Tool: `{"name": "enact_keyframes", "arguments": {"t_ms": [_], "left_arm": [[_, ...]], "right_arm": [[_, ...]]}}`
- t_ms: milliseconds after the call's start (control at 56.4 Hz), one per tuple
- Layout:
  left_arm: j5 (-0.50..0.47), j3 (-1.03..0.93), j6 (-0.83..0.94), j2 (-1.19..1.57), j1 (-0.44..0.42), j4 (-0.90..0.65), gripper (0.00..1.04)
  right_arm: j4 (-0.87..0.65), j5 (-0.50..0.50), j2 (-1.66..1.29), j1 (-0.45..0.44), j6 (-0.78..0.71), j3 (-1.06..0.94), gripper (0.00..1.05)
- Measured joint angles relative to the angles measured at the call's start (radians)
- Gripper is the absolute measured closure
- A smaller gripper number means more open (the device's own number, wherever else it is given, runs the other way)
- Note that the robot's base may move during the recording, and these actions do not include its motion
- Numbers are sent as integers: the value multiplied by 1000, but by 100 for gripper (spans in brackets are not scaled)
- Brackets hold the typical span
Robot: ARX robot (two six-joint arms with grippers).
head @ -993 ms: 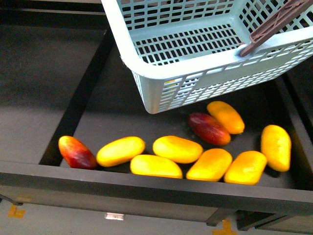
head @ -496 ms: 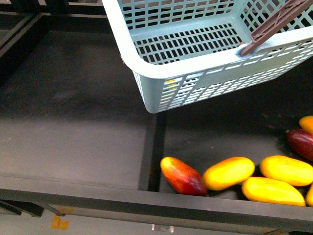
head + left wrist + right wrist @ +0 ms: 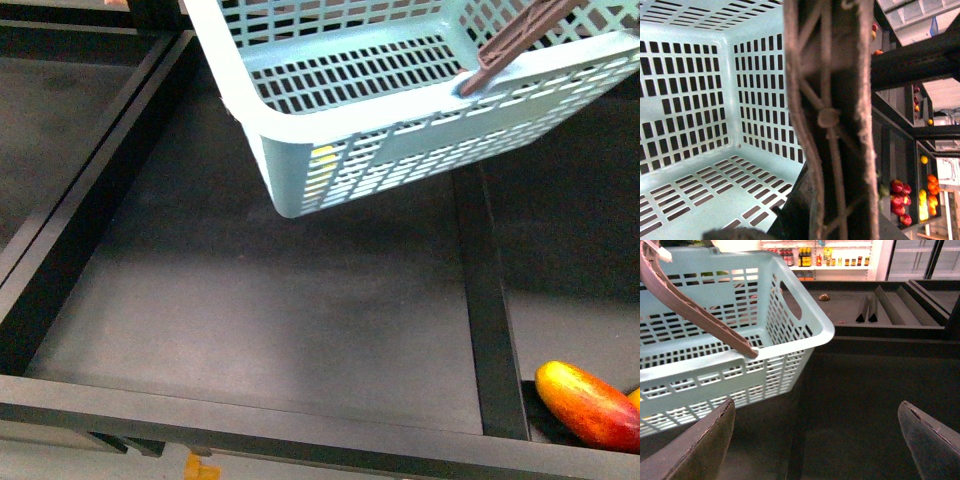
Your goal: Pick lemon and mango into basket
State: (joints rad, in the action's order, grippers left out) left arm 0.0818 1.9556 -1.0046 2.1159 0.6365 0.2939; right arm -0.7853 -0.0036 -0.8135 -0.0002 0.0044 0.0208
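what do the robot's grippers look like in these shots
Only the right gripper shows clearly: two broad fingers, dark grey-brown and matte, tapering to rounded tips, each with a thin paler line along its edge. No cables or markings are visible. The left wrist view gives just a dark blurred sliver that may be a finger. The front view shows no arm.

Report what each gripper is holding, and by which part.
The left gripper carries the basket by its brown handle, though its fingers are out of sight. The right gripper is open and holds nothing.
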Motion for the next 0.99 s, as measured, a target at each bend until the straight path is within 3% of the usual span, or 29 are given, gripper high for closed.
{"name": "enact_keyframes", "arguments": {"t_ms": [89, 195, 301, 479, 638, 780, 993], "left_arm": [[-3, 0, 12, 0, 2, 0, 100], [15, 0, 7, 0, 8, 0, 100], [23, 0, 2, 0, 19, 0, 100], [42, 0, -5, 0, 33, 0, 100], [34, 0, -10, 0, 32, 0, 100], [14, 0, -5, 0, 22, 0, 100], [27, 0, -6, 0, 24, 0, 100]], "right_arm": [[53, 11, 10, 3, 16, 14, 9], [508, 41, 45, 5, 156, 168, 9], [673, 3, 4, -23, 197, 222, 9], [524, -76, -240, -179, 179, 316, 9], [393, -87, -498, -308, 122, 438, 9], [295, -75, -793, -400, -18, 578, 9], [311, 9, -1219, -523, -280, 856, 9]]}}
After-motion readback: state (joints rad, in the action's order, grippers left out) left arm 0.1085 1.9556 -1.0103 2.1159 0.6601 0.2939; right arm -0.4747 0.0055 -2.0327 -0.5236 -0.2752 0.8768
